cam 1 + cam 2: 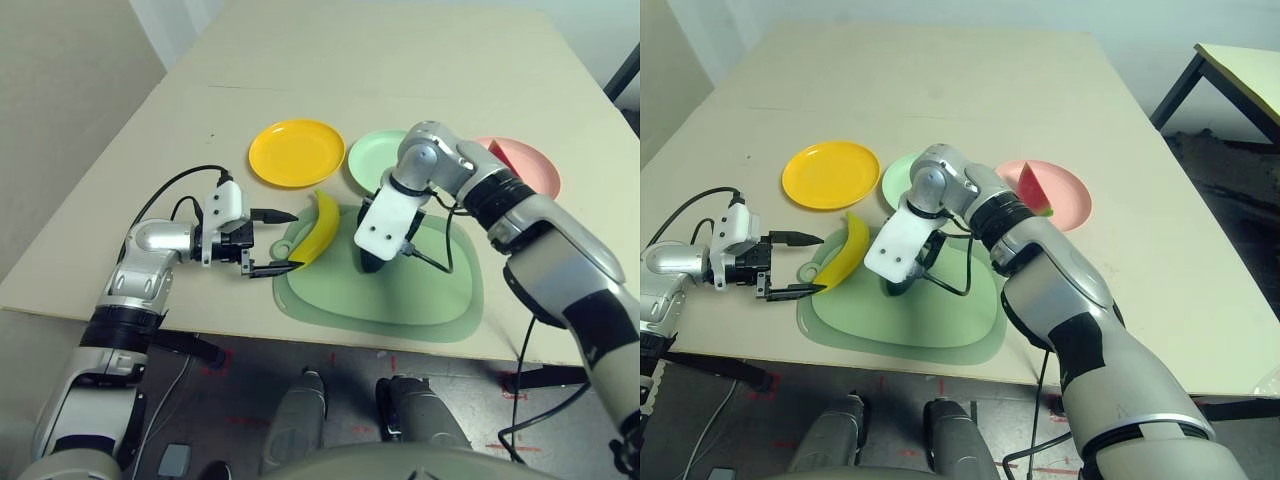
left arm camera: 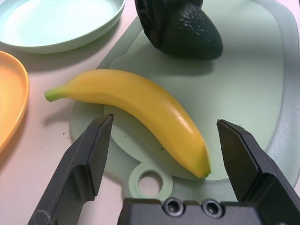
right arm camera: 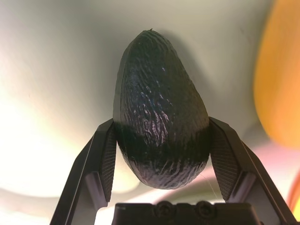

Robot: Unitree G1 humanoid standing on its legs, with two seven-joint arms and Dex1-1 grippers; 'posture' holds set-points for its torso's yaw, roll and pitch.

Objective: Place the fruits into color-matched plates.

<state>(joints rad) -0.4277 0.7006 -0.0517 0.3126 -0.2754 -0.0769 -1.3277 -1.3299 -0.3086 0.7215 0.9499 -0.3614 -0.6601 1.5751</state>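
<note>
- I take the green mat (image 1: 400,290) as my landmark; the avocado (image 3: 159,112) is just above it and the banana (image 2: 140,105) lies on it.
- My right gripper (image 3: 161,152) is down over the mat's middle with both fingers pressed against the avocado's sides, so I read it as clamped on the fruit, which looks just lifted.
- My left gripper (image 2: 166,157) is spread wide at the mat's left edge, the banana lying between the fingertips but untouched.
- The banana rests on the mat's left rim, its stem end toward the yellow plate (image 1: 297,152), just beyond the mat's far left corner.
- The mint plate (image 1: 375,157) sits just beyond the mat's far edge; the pink plate (image 1: 1068,195) beyond its far right corner already holds the watermelon wedge (image 1: 1032,190).
- Next, I judge: lift the avocado clear and carry it to the mint plate.
</note>
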